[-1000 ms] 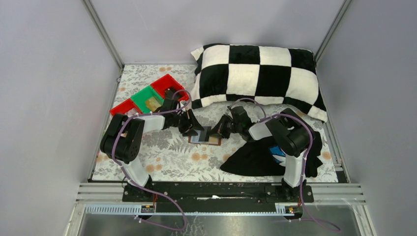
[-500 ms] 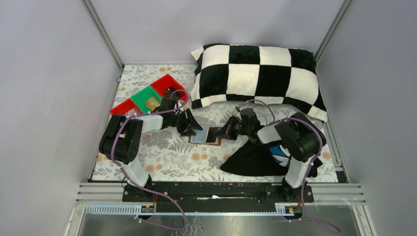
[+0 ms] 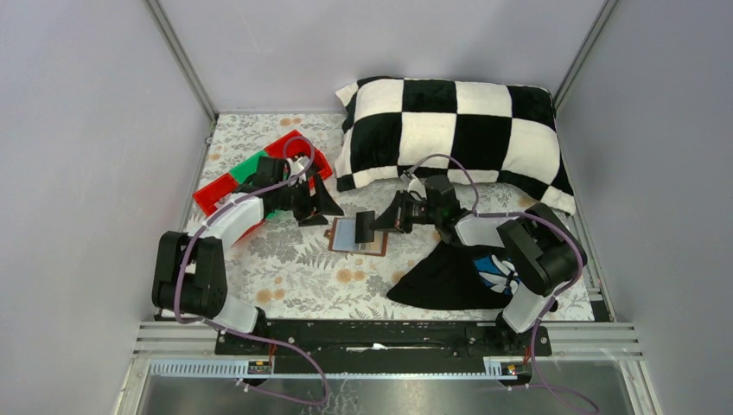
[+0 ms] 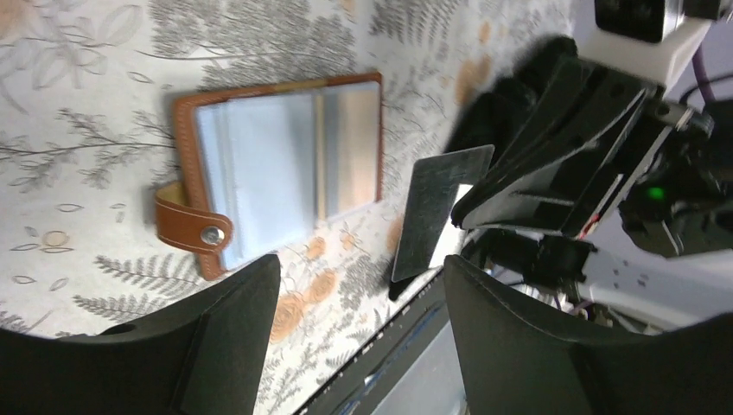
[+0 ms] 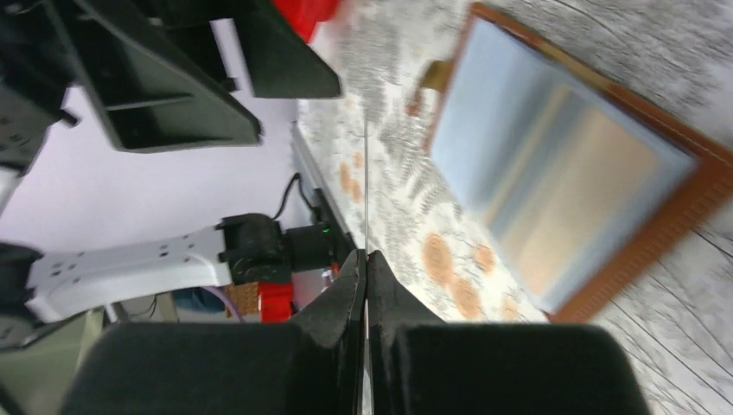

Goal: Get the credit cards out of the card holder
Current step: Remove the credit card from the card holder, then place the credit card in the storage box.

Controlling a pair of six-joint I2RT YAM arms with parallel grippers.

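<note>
The brown card holder (image 3: 359,238) lies open on the floral mat, its strap to the left. It shows in the left wrist view (image 4: 277,164) and the right wrist view (image 5: 562,181), with blue-grey and beige panels inside. My right gripper (image 3: 378,223) is shut on a dark grey credit card (image 3: 364,226) and holds it roughly level just above the holder. The card shows flat in the left wrist view (image 4: 436,207) and edge-on in the right wrist view (image 5: 366,190). My left gripper (image 3: 322,201) is open and empty, left of the holder and apart from it.
Red and green trays (image 3: 220,192) sit at the back left under my left arm. A black-and-white checkered pillow (image 3: 449,138) fills the back right. A black cloth with blue-white print (image 3: 449,277) lies at the front right by my right arm.
My right gripper has risen from the card holder with the dark card held roughly level. My left arm has drawn back left toward the trays, off the holder.
</note>
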